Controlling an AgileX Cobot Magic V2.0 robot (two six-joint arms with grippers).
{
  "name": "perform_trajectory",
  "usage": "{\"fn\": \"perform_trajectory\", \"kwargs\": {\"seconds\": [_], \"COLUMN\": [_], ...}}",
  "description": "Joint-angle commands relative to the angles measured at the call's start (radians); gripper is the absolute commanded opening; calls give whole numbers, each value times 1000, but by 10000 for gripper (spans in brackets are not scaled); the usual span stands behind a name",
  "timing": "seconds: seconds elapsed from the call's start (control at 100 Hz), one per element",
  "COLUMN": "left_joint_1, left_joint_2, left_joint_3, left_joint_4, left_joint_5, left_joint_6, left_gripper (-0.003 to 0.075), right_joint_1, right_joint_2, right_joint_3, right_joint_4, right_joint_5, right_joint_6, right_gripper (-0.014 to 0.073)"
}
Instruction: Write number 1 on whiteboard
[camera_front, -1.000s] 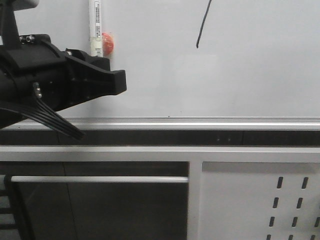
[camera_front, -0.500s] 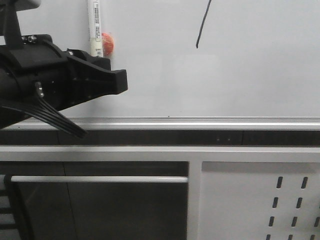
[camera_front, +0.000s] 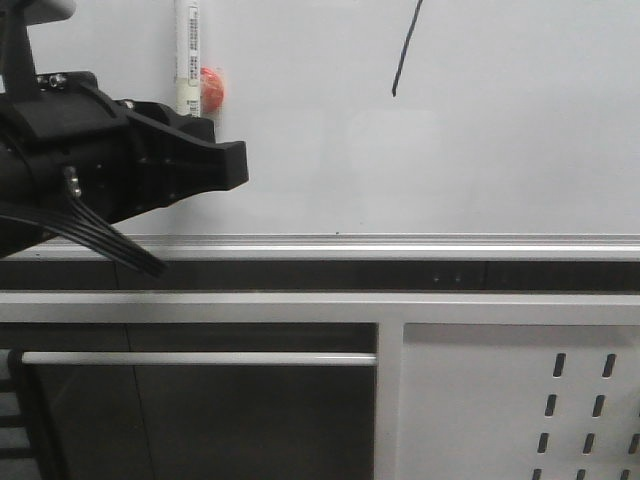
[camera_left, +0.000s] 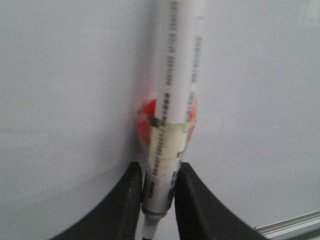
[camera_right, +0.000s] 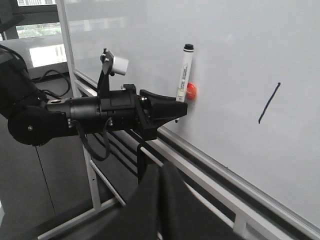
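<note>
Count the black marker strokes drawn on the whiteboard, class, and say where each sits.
1. A single slanted stroke on the whiteboard, well to the side of the marker pen in the left gripper; none seems hidden.

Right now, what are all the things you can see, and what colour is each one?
whiteboard: one, white, behind the arms, silver rail along its bottom edge.
number 1: one, black slanted stroke on the whiteboard.
marker pen: one, white, upright against the whiteboard.
red round piece: one, taped to the pen.
perforated panel: one, white, below the rail.
left gripper: black, shut on the marker pen.
right gripper: black, shut, holding nothing.
</note>
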Motion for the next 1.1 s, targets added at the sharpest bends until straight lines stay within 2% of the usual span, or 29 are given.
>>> {"fn": "perform_trajectory", "kwargs": {"seconds": [0.0, 0.36, 0.7, 1.09], "left_joint_1": [5, 5, 5, -1], "left_joint_2": [-28, -28, -28, -49], "left_joint_3": [-13, -13, 3, 81], "left_joint_4": [-5, -3, 41, 89], "left_joint_5": [-223, -223, -223, -223], "left_joint_6": [-9, -9, -9, -9], "left_gripper": [225, 233, 319, 318], "right_joint_1": [-1, -1, -1, -1], "right_joint_2": [7, 7, 7, 7], "right_joint_3": [-24, -24, -24, -24], "right_joint_4": [35, 35, 35, 35], "right_joint_5": [-34, -32, -31, -31], "right_joint_6": [-9, -9, -9, -9], "right_gripper": [-61, -61, -61, -61]}}
